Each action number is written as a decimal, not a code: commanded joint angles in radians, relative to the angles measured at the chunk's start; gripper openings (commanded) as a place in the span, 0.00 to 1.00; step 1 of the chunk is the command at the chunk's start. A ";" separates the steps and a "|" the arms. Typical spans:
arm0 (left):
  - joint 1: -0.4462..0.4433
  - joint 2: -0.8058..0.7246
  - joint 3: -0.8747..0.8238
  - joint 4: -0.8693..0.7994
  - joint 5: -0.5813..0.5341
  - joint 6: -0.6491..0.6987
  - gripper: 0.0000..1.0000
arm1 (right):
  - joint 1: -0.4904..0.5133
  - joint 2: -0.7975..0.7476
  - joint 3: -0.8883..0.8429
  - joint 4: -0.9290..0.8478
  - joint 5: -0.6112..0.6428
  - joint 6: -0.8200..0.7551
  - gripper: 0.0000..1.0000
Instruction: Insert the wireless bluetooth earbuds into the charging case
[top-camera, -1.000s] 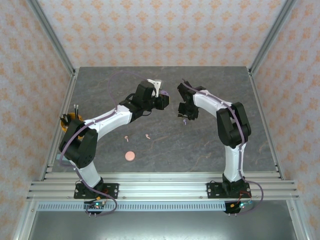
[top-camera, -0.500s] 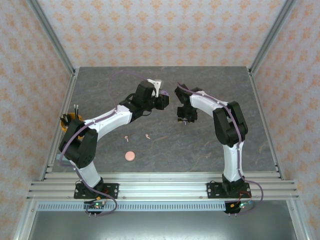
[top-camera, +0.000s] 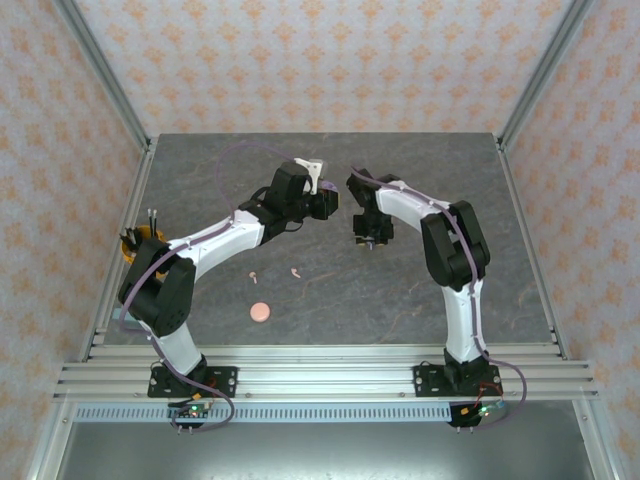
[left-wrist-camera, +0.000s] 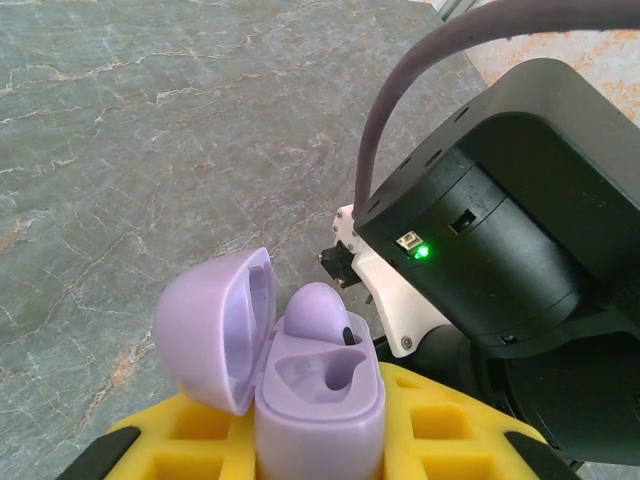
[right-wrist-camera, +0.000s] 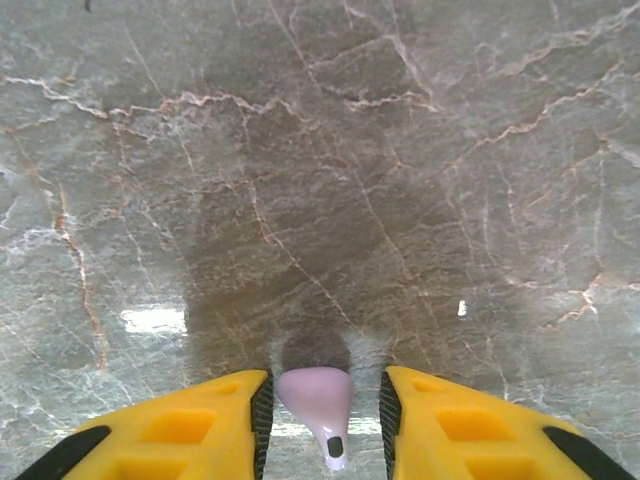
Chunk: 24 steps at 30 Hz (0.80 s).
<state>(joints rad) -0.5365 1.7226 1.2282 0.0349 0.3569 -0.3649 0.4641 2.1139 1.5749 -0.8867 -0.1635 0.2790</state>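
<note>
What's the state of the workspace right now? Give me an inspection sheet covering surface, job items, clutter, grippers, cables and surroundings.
Surface: grey veined stone-look tabletop.
Job's things: open pale purple round charging case, one seated purple earbud, one slot empty; loose pale purple earbud; two pale pink earbuds on the table; pink round case.
Clutter: orange holder with dark tools, left edge.
Grippers: left gripper shut on the purple case; right gripper open, straddling the loose earbud.
Cables: purple cables along both arms.
Surroundings: patterned wallpaper walls, aluminium frame.
</note>
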 joint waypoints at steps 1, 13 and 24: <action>0.002 -0.009 -0.001 0.025 0.001 0.017 0.00 | 0.005 0.038 0.021 -0.014 0.047 -0.012 0.34; 0.002 -0.010 -0.001 0.019 0.011 0.023 0.00 | 0.004 0.039 0.013 -0.014 0.056 -0.013 0.25; 0.002 -0.012 -0.002 0.011 0.024 0.030 0.00 | 0.003 0.023 -0.008 0.001 0.062 -0.008 0.18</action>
<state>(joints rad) -0.5365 1.7226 1.2282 0.0349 0.3660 -0.3641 0.4706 2.1178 1.5845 -0.8917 -0.1600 0.2714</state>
